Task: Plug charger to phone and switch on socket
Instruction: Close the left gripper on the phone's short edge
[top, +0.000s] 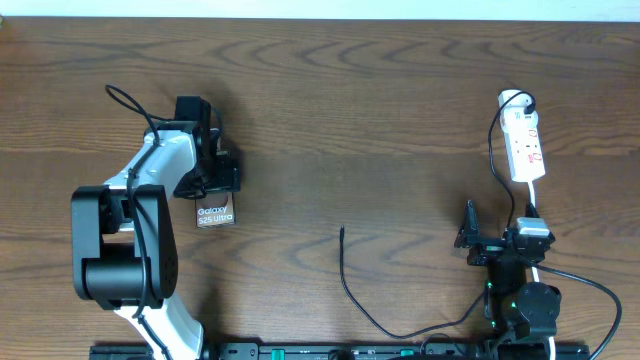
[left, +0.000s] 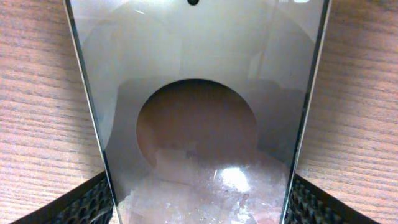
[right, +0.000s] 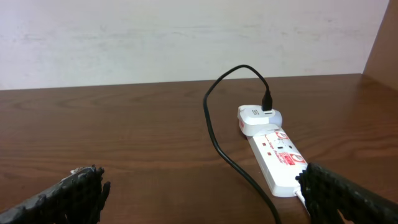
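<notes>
The phone (top: 215, 213), a dark slab with white "Galaxy S25 Ultra" lettering, lies at the left of the table. My left gripper (top: 208, 178) is around its far end. In the left wrist view the phone (left: 199, 74) fills the frame with its brownish round patch, and the gripper (left: 199, 202) has a finger against each edge. The charger cable's plug tip (top: 342, 232) lies free mid-table. The cable (right: 214, 137) runs to an adapter (right: 260, 118) on the white socket strip (top: 526, 148), also seen in the right wrist view (right: 277, 155). My right gripper (top: 500, 224) (right: 199, 199) is open and empty just before the strip's near end.
The black cable (top: 375, 320) loops along the table's front edge towards the right arm's base. The strip's white cord (top: 575, 275) runs towards the table's front edge. A pale wall stands behind the table's far edge (right: 186, 84).
</notes>
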